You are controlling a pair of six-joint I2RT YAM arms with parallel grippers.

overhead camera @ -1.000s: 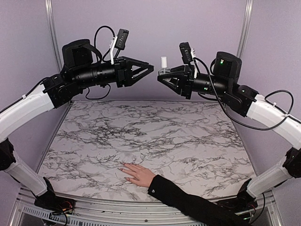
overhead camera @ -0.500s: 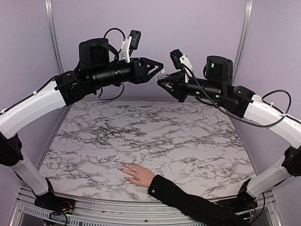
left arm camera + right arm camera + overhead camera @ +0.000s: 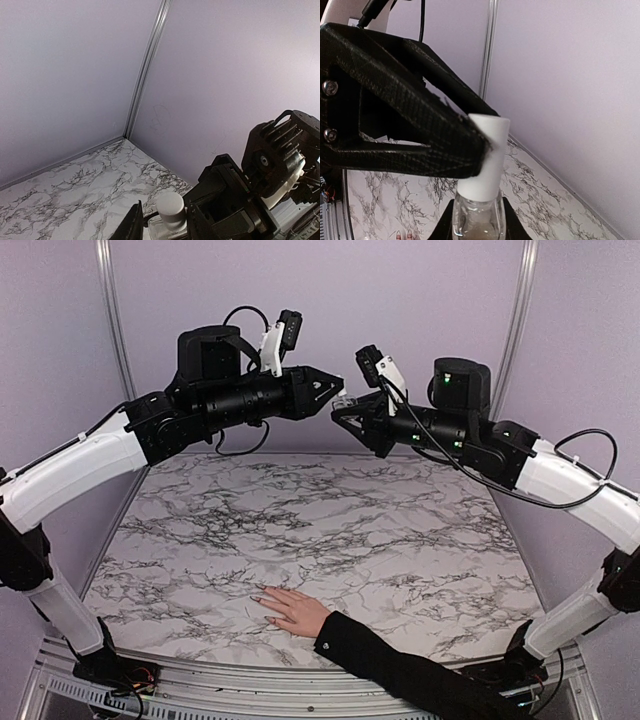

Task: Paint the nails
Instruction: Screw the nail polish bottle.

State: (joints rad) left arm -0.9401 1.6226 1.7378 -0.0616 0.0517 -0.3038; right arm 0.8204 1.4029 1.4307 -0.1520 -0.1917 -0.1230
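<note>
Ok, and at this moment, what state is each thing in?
left gripper: astride the cap; clamped or not, unclear.
right gripper: shut on the bottle.
bottle: capped, held above the table.
cap: on the bottle.
hand: flat on the table, palm down.
nails: painted red.
</note>
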